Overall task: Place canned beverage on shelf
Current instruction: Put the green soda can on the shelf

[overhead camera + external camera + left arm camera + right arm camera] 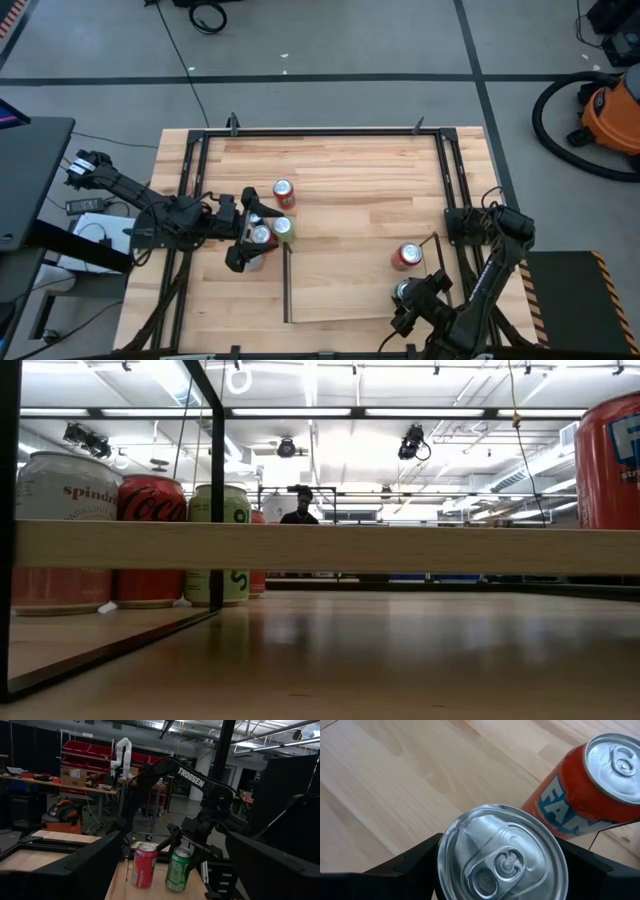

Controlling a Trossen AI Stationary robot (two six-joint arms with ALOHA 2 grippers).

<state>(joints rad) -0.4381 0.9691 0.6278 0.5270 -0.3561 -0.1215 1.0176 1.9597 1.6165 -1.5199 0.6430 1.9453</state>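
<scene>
Your right gripper point(502, 870) has its jaws closed on the silver-topped aluminium can point(502, 855) at the table's near right, just beside the upright orange soda can point(580, 795) by the light-wood shelf point(340, 285). Its thin, slick wall probably dents, so keep holding mid-body, squarely. Your left gripper point(250, 240) hovers open-jawed at the left can cluster.

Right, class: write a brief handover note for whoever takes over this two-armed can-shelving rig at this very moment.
Left gripper: open, holding nothing, beside the cans left of the shelf.
Right gripper: closed around a silver-topped drink can, over the near right part of the flat light-wood shelf with thin dark rods. I cannot tell whether the can is resting on it yet.
Done: an orange drink can stands upright on the shelf.
Left: set down and release the held can. A red can, a green can and a pale can wait on the table.
</scene>
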